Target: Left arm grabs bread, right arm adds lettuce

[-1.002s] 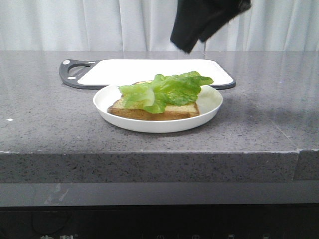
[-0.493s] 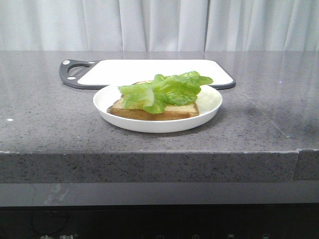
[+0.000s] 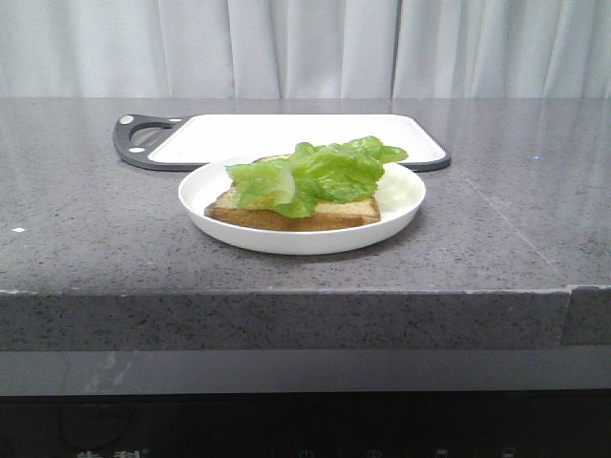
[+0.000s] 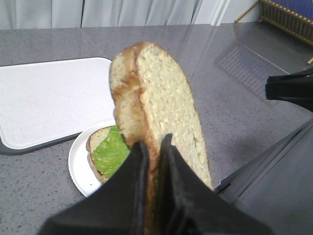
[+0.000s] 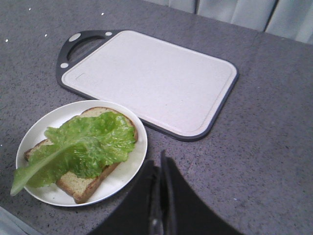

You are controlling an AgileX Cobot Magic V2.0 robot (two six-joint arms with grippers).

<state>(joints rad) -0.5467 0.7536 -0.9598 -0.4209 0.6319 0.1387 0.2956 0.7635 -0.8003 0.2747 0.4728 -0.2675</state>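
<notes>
Grey stone tabletop [image 3: 95, 239], left to right: the left tool [image 4: 152, 161] is clenched on a slice of bread [image 4: 156, 107], held high; on the white plate [image 3: 205, 196] the lettuce [image 3: 315, 172] lies over the other slice [image 3: 296, 217]; the right tool [image 5: 159, 186], pressed closed and empty, has withdrawn from the front view. Lettuce step looks done.
</notes>
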